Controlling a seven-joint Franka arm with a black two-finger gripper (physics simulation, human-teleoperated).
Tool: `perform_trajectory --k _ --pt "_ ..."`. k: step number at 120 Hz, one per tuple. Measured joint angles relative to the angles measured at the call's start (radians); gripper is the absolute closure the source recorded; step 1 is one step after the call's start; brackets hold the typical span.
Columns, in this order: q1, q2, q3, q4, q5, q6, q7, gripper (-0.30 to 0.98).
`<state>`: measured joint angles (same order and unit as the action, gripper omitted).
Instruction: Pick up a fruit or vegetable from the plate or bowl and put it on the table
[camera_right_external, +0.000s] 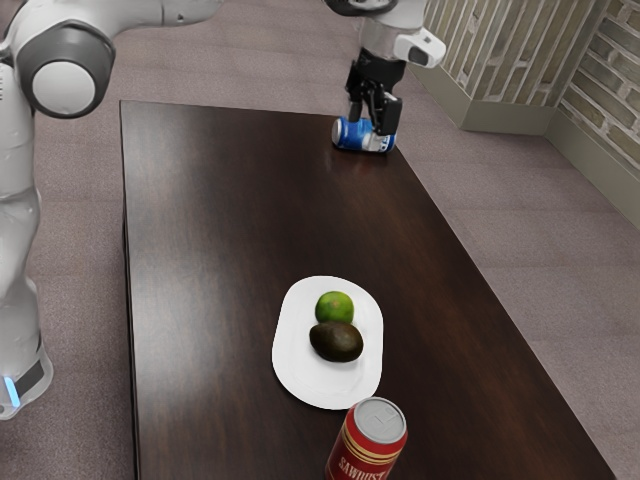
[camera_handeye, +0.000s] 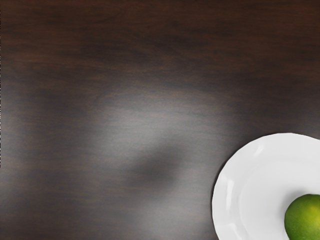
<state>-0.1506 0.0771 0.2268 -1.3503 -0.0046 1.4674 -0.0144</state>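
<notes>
The pincer (camera_right_external: 370, 124) is released, its fingers apart with nothing between them. It hangs in the air above the dark wooden worktop (camera_right_external: 210, 220), and in the exterior view it overlaps a blue can (camera_right_external: 350, 135) that lies on its side near the worktop's far edge. A lime (camera_right_external: 334, 307) and an avocado (camera_right_external: 337, 342) sit together on a white oval plate (camera_right_external: 300, 375), well apart from the pincer. The avocado is on the side toward a red can (camera_right_external: 368, 447), which stands upright by the end of the plate; I cannot tell whether can and plate touch. The wrist view shows bare worktop, with part of the plate and part of the lime on it.
</notes>
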Motion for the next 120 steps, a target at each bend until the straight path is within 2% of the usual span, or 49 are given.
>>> perform_trajectory --k 27,50,72,100,120 --pt "0.005 -0.002 -0.001 -0.001 -0.019 0.022 -0.002 0.0" --pt "-0.099 0.008 -0.003 -0.028 -0.03 0.04 -0.009 0.0" --pt "-0.178 -0.028 0.045 -0.219 -0.018 0.084 -0.027 0.0" --pt "-0.121 -0.094 0.105 -0.492 -0.016 0.272 -0.037 0.0" --pt "-0.071 -0.115 0.109 -0.531 -0.015 0.372 -0.037 0.0"
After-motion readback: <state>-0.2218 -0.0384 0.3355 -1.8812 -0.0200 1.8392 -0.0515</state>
